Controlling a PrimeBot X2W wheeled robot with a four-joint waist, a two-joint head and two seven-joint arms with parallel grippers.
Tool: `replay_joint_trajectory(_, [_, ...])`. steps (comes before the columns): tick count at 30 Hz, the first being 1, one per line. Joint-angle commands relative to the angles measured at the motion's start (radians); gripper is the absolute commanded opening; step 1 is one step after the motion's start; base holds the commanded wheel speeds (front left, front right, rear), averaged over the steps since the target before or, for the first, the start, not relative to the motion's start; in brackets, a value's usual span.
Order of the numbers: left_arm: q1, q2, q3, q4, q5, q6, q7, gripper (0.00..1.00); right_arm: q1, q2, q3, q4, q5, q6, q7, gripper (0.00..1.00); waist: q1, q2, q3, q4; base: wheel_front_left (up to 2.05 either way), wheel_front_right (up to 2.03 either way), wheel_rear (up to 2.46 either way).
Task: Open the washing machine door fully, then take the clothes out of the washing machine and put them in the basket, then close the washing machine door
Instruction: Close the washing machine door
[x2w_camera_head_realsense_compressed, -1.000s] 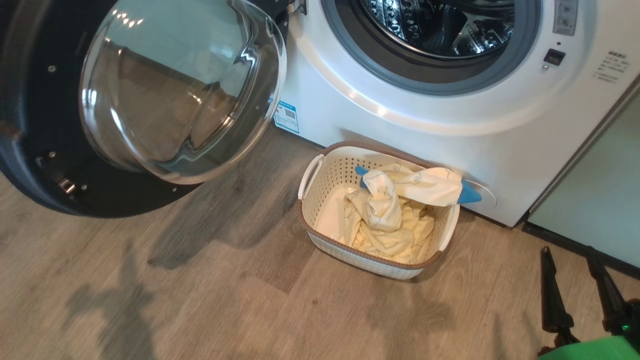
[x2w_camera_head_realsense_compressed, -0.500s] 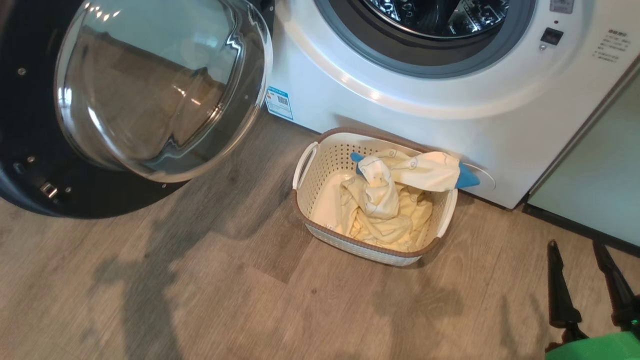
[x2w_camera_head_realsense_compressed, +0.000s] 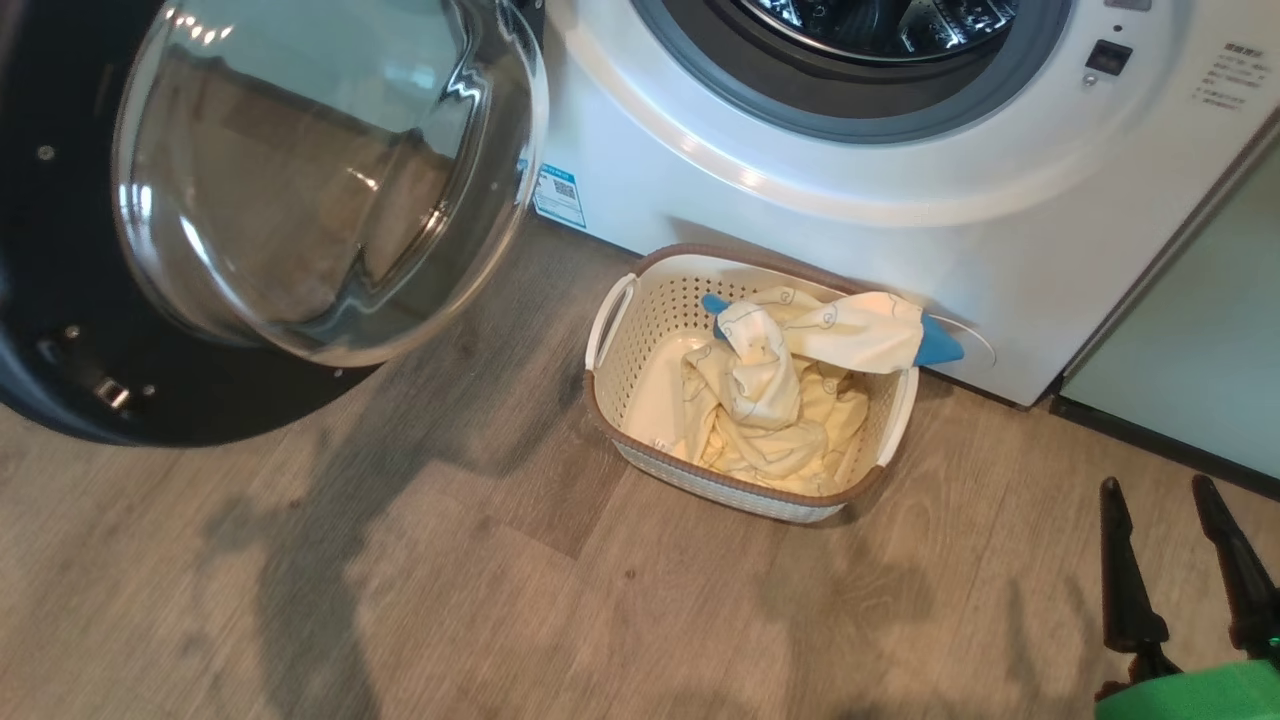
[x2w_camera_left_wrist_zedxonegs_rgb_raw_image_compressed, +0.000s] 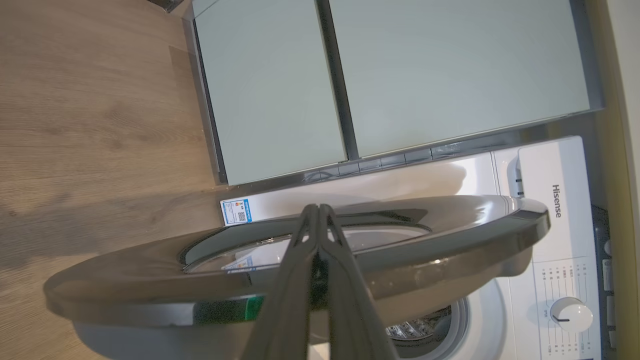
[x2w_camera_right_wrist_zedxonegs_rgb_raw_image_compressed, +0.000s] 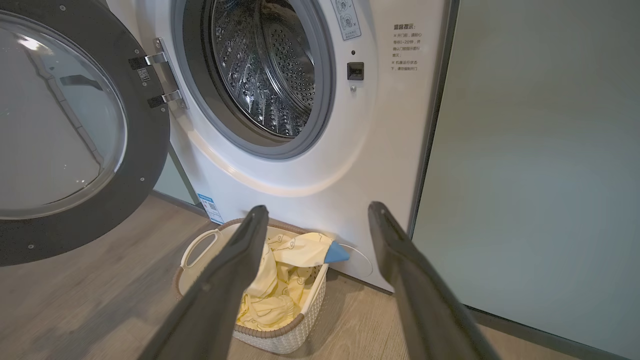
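Observation:
The washing machine (x2w_camera_head_realsense_compressed: 800, 200) stands with its drum (x2w_camera_right_wrist_zedxonegs_rgb_raw_image_compressed: 265, 65) showing bare metal, no fabric in it. The washing machine door (x2w_camera_head_realsense_compressed: 300, 180) hangs wide open on its hinge at the left. On the floor against the machine sits the basket (x2w_camera_head_realsense_compressed: 620, 330), holding the pale yellow clothes (x2w_camera_head_realsense_compressed: 780, 400), with a blue-tipped piece draped over its far rim. My right gripper (x2w_camera_head_realsense_compressed: 1155, 484) is open and empty, low at the right, away from the basket (x2w_camera_right_wrist_zedxonegs_rgb_raw_image_compressed: 280, 330). My left gripper (x2w_camera_left_wrist_zedxonegs_rgb_raw_image_compressed: 315, 206) is shut and empty, its tips in front of the door's outer rim (x2w_camera_left_wrist_zedxonegs_rgb_raw_image_compressed: 450, 220), seen edge-on.
Pale green cabinet panels (x2w_camera_right_wrist_zedxonegs_rgb_raw_image_compressed: 540, 175) stand right beside the machine. Wooden floor (x2w_camera_head_realsense_compressed: 500, 600) spreads in front of the basket and under the open door. The machine's control dial (x2w_camera_left_wrist_zedxonegs_rgb_raw_image_compressed: 570, 316) shows past the door.
The head view has shifted a little, so the machine and basket sit higher in it. The door, basket, clothes and my right gripper show no move of their own.

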Motion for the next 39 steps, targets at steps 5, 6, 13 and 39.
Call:
replay_joint_trajectory(5, [-0.055,0.052,-0.001,-0.054,-0.009,-0.025,0.078,0.00,-0.044,-0.020,0.017,-0.035,-0.003,-0.003,0.001,1.00,0.0000,0.0000,0.003,0.008,0.00,0.00,0.00])
replay_joint_trajectory(6, [-0.057,0.051,-0.005,-0.059,-0.013,-0.027,0.089,0.00,-0.044,-0.020,0.016,-0.035,-0.003,-0.003,0.001,1.00,0.0000,0.0000,0.003,0.011,0.00,0.00,0.00])
replay_joint_trajectory(13, [-0.064,0.044,-0.027,-0.099,-0.039,-0.043,0.164,0.00,-0.045,-0.017,0.014,-0.033,-0.002,-0.003,0.002,1.00,0.0000,0.0000,0.006,0.024,0.00,0.00,0.00])
replay_joint_trajectory(39, [-0.064,-0.021,-0.163,-0.352,-0.100,-0.115,0.409,0.00,-0.069,0.003,0.030,0.023,0.022,-0.003,-0.049,1.00,0.0000,0.0000,-0.006,-0.009,0.00,0.00,0.00])
